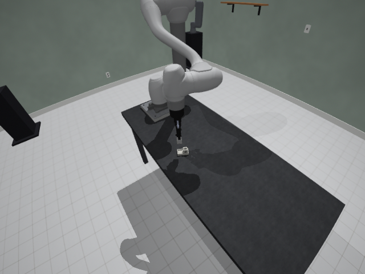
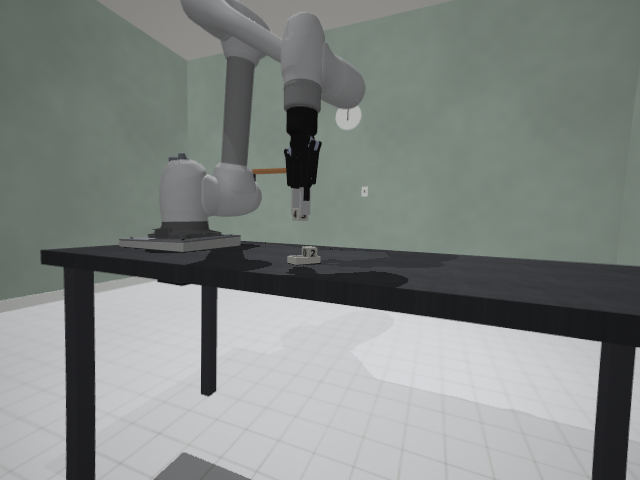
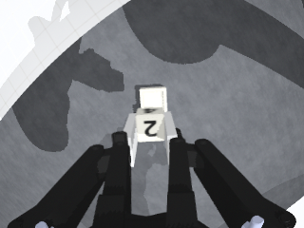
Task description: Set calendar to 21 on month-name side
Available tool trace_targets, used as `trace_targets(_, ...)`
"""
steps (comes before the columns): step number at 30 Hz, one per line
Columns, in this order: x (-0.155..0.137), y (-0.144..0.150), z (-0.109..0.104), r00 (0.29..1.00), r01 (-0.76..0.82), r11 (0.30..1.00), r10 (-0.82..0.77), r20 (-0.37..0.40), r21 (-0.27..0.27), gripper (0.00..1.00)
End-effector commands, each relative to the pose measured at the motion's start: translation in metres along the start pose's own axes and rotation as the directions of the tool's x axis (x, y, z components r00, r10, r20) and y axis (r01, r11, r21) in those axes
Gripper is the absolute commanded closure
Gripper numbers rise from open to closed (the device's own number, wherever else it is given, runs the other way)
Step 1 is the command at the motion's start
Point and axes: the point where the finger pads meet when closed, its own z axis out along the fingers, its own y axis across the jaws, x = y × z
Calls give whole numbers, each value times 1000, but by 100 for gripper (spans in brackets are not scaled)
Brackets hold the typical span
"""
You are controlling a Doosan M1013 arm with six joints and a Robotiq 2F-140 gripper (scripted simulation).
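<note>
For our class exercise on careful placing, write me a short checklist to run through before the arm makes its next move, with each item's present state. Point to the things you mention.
1. Gripper [image 1: 178, 138] [image 2: 299, 198] [image 3: 150, 123] has its cube [image 2: 297, 214] [image 3: 150, 127] between the fingers: ok.
2. Held cube hangs above the table top [image 1: 250, 191] [image 2: 465, 273] [image 3: 214, 95], touching nothing below: ok.
3. Tray [image 1: 179, 154] [image 2: 297, 260] [image 3: 153, 97] has one end free for the held cube: ok.
4. Other cube [image 1: 185, 149] [image 2: 309, 252] sits in the tray: ok.
5. Month's name readable, to confirm the correct side: cannot tell.
6. Both cubes flat in the tray: not ok, one is held aloft.
</note>
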Motion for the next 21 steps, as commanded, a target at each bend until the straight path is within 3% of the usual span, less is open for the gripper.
trace_targets(1, 5, 4, 1, 1000, 2, 1000, -2, -4, -5, 76)
trace_targets(21, 5, 4, 45, 1000, 2, 1000, -2, -4, -5, 76)
